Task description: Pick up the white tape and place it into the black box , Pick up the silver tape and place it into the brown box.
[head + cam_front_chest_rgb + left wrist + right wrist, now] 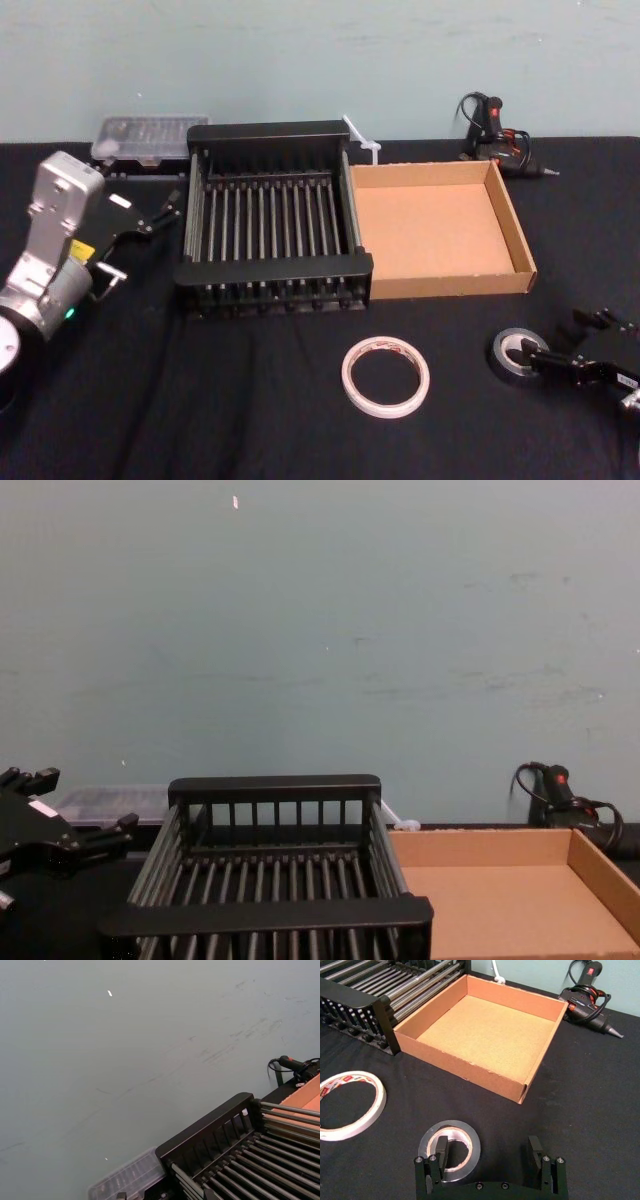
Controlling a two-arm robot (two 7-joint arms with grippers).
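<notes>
Count: one white tape, one silver tape; right end effector spread astride latter.

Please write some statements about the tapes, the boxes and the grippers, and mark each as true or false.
1. The white tape lies inside the black box. False: it lies on the table.
2. The brown box has nothing in it. True.
3. The right gripper is open, with one finger inside the hole of the silver tape. True.
4. The silver tape is wider than the white tape. False: it is smaller across.
5. The left gripper is at the brown box. False: it is left of the black box.
</notes>
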